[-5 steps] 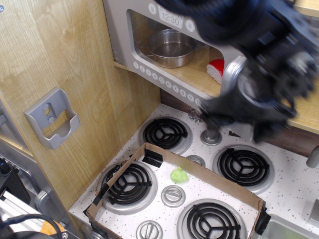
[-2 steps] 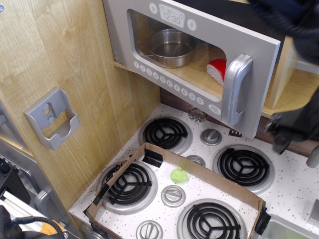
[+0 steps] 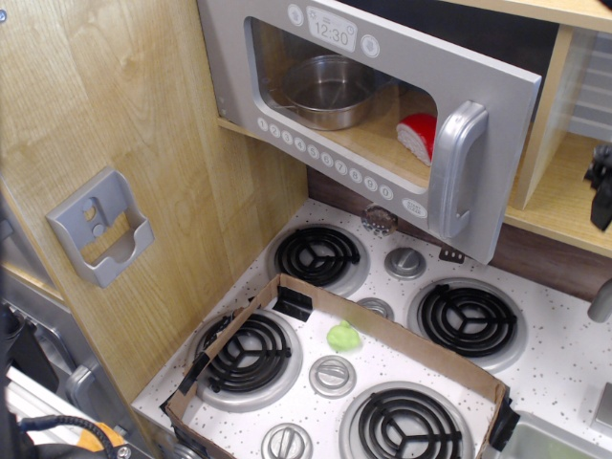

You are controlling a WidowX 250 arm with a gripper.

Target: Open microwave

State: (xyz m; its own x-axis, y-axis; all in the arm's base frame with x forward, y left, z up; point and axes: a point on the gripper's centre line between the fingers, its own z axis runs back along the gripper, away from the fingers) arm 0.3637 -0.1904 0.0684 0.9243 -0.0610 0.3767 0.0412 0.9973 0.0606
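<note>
The grey microwave (image 3: 316,143) hangs above the stove, with its 12:30 display (image 3: 330,35) and a row of round white buttons along the bottom. Its door stands swung out from the cabinet, and the silver vertical handle (image 3: 457,182) is on its right end. Through the window I see a steel pot (image 3: 330,91) and a red and white piece (image 3: 417,135). Only a dark bit of my gripper (image 3: 601,187) shows at the right edge, well to the right of the handle and not touching it. Its fingers are cut off.
Below is a white stovetop (image 3: 564,368) with black coil burners and a cardboard frame (image 3: 382,320) around a small green lump (image 3: 343,337). A grey wall holder (image 3: 100,228) sits on the wooden panel at the left. A wooden shelf (image 3: 559,201) lies at the right.
The arm, which covered the handle a second ago, has drawn away to the right and almost left the view. The door's handle end has swung a little back toward the cabinet.
</note>
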